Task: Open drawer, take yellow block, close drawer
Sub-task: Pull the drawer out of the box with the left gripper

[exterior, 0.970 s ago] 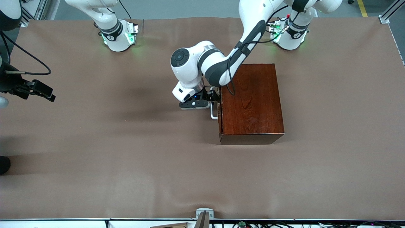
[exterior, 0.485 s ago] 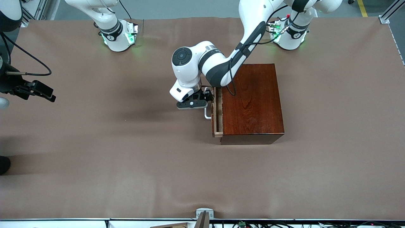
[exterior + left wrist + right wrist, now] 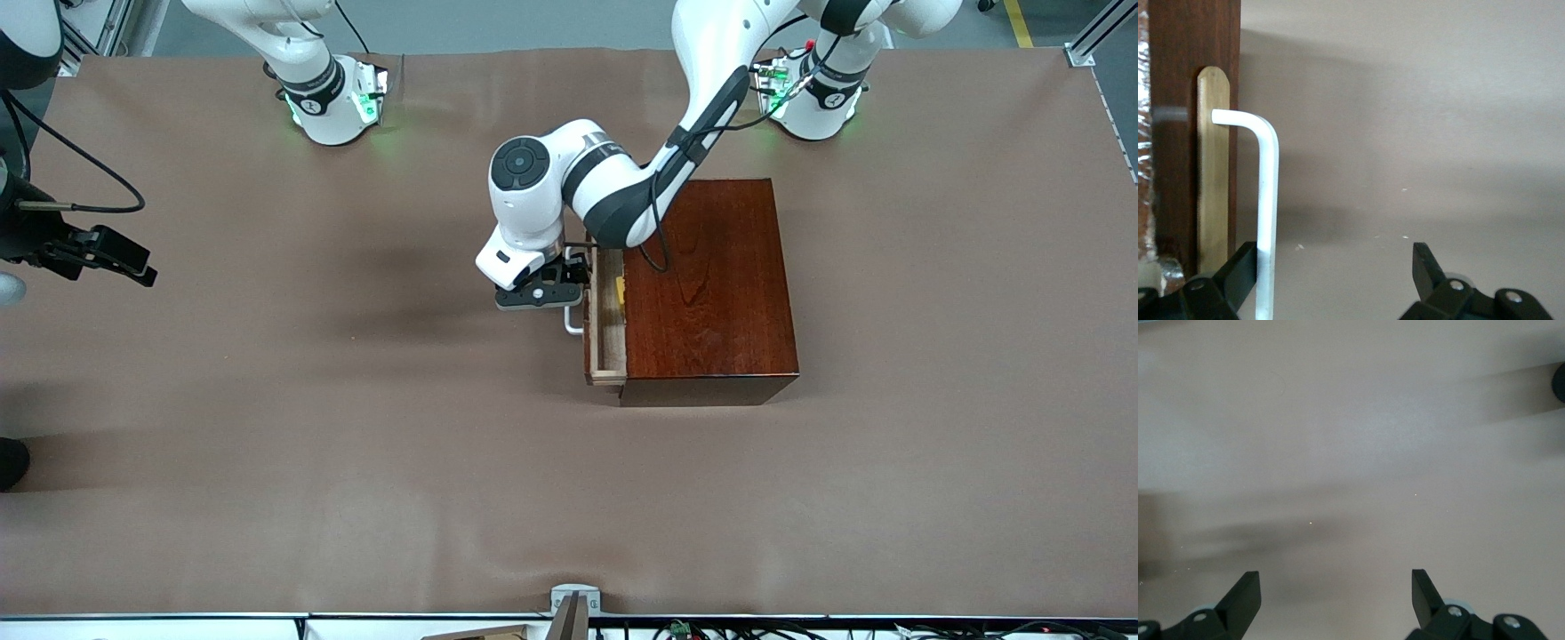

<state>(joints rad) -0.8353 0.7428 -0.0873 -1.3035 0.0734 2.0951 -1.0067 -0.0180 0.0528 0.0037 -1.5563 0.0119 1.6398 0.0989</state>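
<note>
- the table (image 3: 267, 400), under a brown cover, carries everything here.
- the mahogany box (image 3: 707, 289) stands on the table toward the left arm's end, its glossy top face plain.
- the drawer (image 3: 605, 322) stands partly out of the box toward the right arm's end of the table; a strip of its pale-wood tray shows, with the dark front at its outer edge.
- the yellow block (image 3: 619, 289) lies in the drawer's tray, only a sliver of it showing right at the box's edge; the rest of the visible tray shows bare wood.
- the white handle (image 3: 1265, 200) sits on the drawer front.
- the left gripper (image 3: 569, 277) is at the handle; in its wrist view the fingers stand wide apart, one finger (image 3: 1238, 273) touching the bar, which they do not clamp.
- the right gripper (image 3: 1336, 600) waits over bare table at the right arm's end, fingers spread wide, holding nothing.
</note>
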